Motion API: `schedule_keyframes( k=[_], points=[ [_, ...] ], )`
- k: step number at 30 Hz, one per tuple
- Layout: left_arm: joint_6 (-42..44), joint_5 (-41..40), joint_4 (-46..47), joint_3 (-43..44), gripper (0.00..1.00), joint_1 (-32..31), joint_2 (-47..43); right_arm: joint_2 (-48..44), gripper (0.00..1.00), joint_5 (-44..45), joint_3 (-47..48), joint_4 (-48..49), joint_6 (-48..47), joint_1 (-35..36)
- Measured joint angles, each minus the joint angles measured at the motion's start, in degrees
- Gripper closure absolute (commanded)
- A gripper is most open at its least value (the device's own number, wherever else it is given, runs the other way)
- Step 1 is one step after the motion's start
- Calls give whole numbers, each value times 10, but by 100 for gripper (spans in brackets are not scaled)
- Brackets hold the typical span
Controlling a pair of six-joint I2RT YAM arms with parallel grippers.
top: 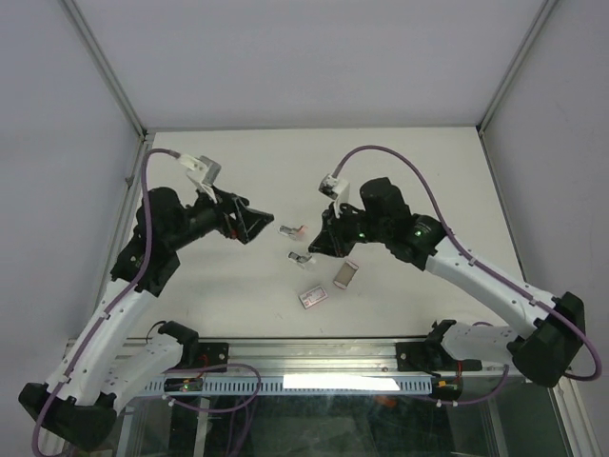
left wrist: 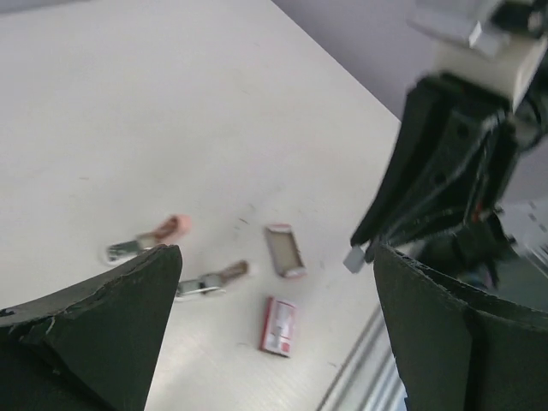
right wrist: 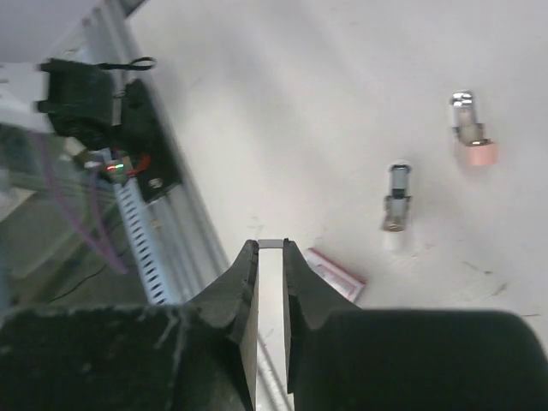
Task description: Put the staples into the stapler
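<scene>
**Top view.** The left arm [top: 143, 257] and the right arm [top: 476, 276] reach inward over the white tabletop [top: 238, 171]. The left jaws stand wide apart and hold nothing. The right jaws are nearly closed, and what they hold is too small to make out here. The stapler [top: 290, 229], marked by its pink end, lies on the tabletop between the two sets of jaws. Just nearer the arm bases lies a small metal piece with a white end [top: 301, 257]. Nearer still are a grey-brown sleeve [top: 345, 274] and a red-and-white box [top: 312, 297].

**Left wrist view.** The left jaws frame the scene at the lower left and lower right, wide and empty. Between them lie the stapler [left wrist: 150, 240], the metal piece with a white end [left wrist: 214, 280], the grey-brown sleeve [left wrist: 285, 251] and the red-and-white box [left wrist: 278, 325], all apart from one another. At the right, the right jaws pinch the staples [left wrist: 354, 259], a short grey strip, at their tips.

**Right wrist view.** The right jaws are narrow, gripping the staples [right wrist: 271, 244] edge-on at their tips, above the tabletop [right wrist: 342, 86]. The red-and-white box [right wrist: 336, 272] lies just beside them. The metal piece with a white end [right wrist: 396, 205] and the stapler [right wrist: 471, 137] lie farther off.
</scene>
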Motion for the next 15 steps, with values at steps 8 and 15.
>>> schedule_keyframes(
  k=[8,15],
  points=[
    [-5,-127,-46,21,1,158,43,171,95,171,32,96,-41,31],
    [-4,-174,-76,-5,1,189,21,325,96,224,90,168,-90,32]
  ],
)
